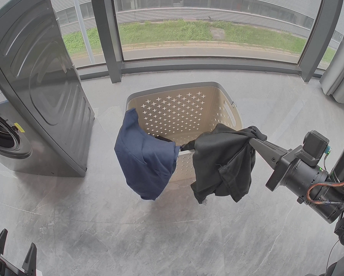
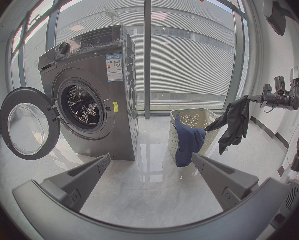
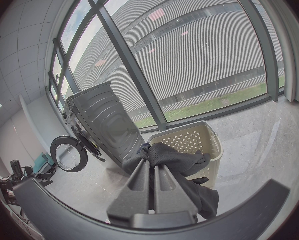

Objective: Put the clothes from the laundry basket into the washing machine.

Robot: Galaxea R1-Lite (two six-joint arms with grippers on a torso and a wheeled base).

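A beige laundry basket (image 1: pixel 187 108) stands on the floor before the window. A blue garment (image 1: pixel 145 160) hangs over its front left rim. My right gripper (image 1: pixel 256 138) is shut on a dark grey garment (image 1: pixel 223 161), which hangs in the air over the basket's front right corner; one end still trails to the rim. The right wrist view has the closed fingers (image 3: pixel 151 180) pinching the dark garment (image 3: pixel 176 160). The washing machine (image 2: pixel 89 97) stands at the left with its round door (image 2: pixel 27 124) swung open. My left gripper (image 2: pixel 149 164) is open and empty, low at the near left.
Window frames and a grey pillar (image 1: pixel 106 31) run behind the basket. A curtain (image 1: pixel 342 69) hangs at the far right. Bare grey floor (image 1: pixel 160 234) lies between the basket, the machine and me.
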